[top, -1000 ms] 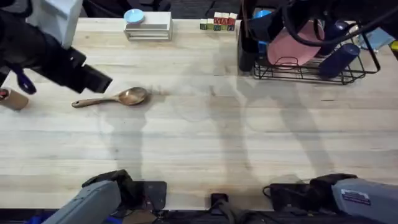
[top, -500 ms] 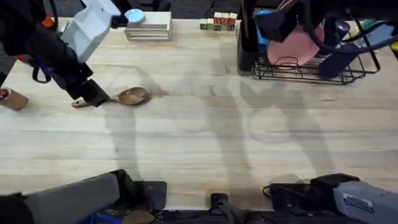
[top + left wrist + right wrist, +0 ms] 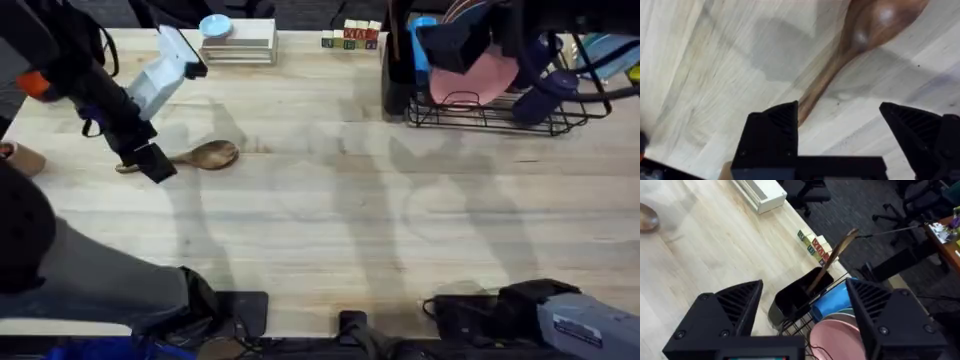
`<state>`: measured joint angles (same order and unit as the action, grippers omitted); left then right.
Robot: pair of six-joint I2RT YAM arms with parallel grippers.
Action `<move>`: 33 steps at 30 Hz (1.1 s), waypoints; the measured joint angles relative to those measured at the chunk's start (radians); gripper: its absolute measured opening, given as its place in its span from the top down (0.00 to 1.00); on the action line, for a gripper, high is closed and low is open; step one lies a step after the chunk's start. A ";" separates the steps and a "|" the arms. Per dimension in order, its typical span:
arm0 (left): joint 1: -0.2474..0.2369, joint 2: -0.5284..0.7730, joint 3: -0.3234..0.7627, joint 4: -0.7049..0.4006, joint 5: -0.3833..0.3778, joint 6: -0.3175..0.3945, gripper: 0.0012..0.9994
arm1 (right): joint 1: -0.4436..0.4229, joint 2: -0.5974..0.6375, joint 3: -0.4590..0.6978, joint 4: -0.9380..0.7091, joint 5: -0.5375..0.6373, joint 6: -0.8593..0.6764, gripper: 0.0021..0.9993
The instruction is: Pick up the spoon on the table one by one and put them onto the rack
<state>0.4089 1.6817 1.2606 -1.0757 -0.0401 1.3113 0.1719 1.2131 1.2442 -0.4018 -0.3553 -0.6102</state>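
Left gripper (image 3: 840, 132): fingers spread wide, holding nothing, low over the table (image 3: 330, 230) at the handle of a brown wooden spoon (image 3: 190, 157). In the left wrist view, handle running in beside one black finger (image 3: 772, 135), oval bowl farther out. Spoon lying flat at the left part of the table; wide bare wood toward the middle and the near edge.

Right gripper (image 3: 802, 310): fingers also wide apart, empty, above the rack (image 3: 500, 105) at the far right edge. Second spoon (image 3: 832, 260) standing tilted in the black utensil holder (image 3: 800, 297), handle down.
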 joint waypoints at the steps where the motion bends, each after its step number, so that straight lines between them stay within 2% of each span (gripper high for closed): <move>1: 0.003 0.018 0.000 0.007 0.003 0.010 0.01 | 0.000 -0.004 0.000 0.000 0.000 0.000 0.01; 6: 0.004 0.116 0.001 0.082 0.037 0.048 0.01 | 0.000 -0.016 0.000 -0.001 0.000 0.000 0.01; 7: 0.004 0.145 0.001 0.094 0.073 0.082 0.01 | 0.000 -0.016 0.000 0.000 0.000 0.000 0.01; 9: 0.004 0.161 0.001 0.096 0.112 0.122 0.01 | 0.000 -0.016 0.000 0.000 0.000 0.000 0.01; 13: 0.004 0.169 0.001 0.096 0.147 0.135 0.01 | 0.000 -0.016 0.000 0.001 0.000 0.000 0.01; 33: 0.006 0.171 0.006 0.086 0.130 0.152 0.01 | 0.000 -0.016 0.000 0.001 0.000 -0.019 0.01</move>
<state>0.4149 1.8523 1.2663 -0.9897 0.0895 1.4635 0.1719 1.1969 1.2446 -0.4007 -0.3553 -0.6292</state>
